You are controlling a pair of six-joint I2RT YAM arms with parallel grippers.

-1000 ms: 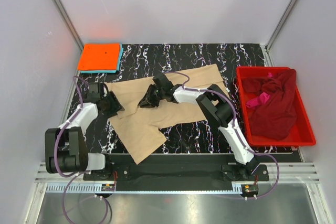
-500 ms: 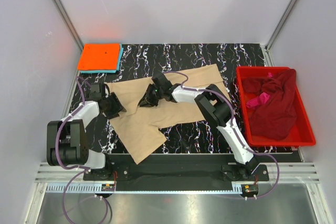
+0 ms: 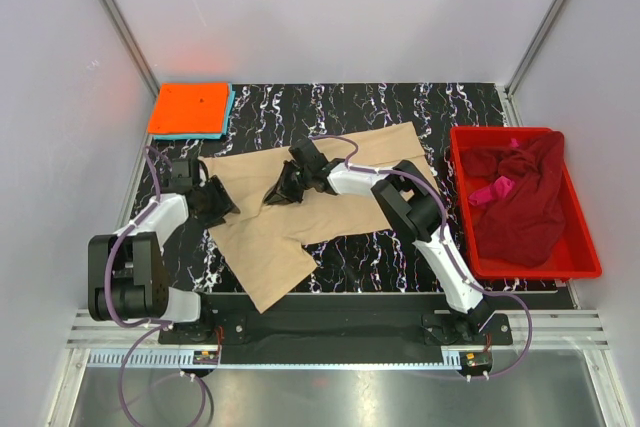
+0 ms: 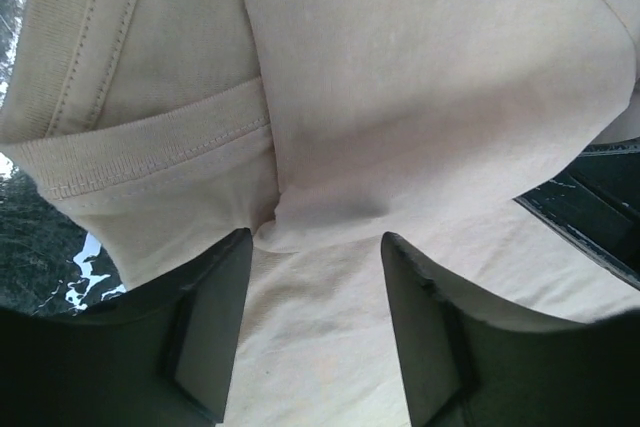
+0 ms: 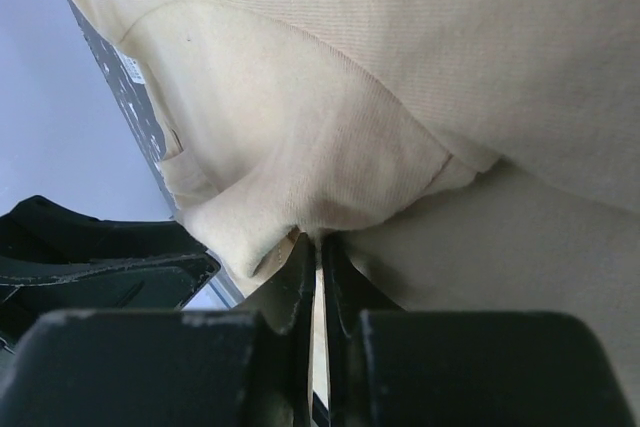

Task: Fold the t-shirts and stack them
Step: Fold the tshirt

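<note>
While the tan t-shirt (image 3: pixel 300 212) is lying spread on the marbled table (image 3: pixel 400 107): its long axis is running diagonally, from the near left toward the far right, in front of both arms.
Right gripper (image 5: pixel 318 239): jaws are pressing together on a raised pleat of the tan cloth, left of the shirt's middle; the wrist view is showing the fold pinched at the tips.
Left gripper (image 4: pixel 318 243): jaws are standing apart at the shirt's left edge, with a sleeve hem (image 4: pixel 150 152) just ahead and a bulge of cloth sagging between the fingers, unclamped.
Deciding relation: cloth is lying straight ahead of the left jaws, so the left arm is sitting nearer that edge and probably needing only to close.
Step, as judged: both arms are setting up a fold across the shirt's long axis.
Finished stack: an orange t-shirt (image 3: pixel 190 107) is resting on a light blue t-shirt (image 3: pixel 229 112) at the far left corner.
Waiting: a maroon t-shirt (image 3: pixel 525 217) and a pink t-shirt (image 3: pixel 497 190) are sitting in the red bin (image 3: pixel 585 269), touching each other.
</note>
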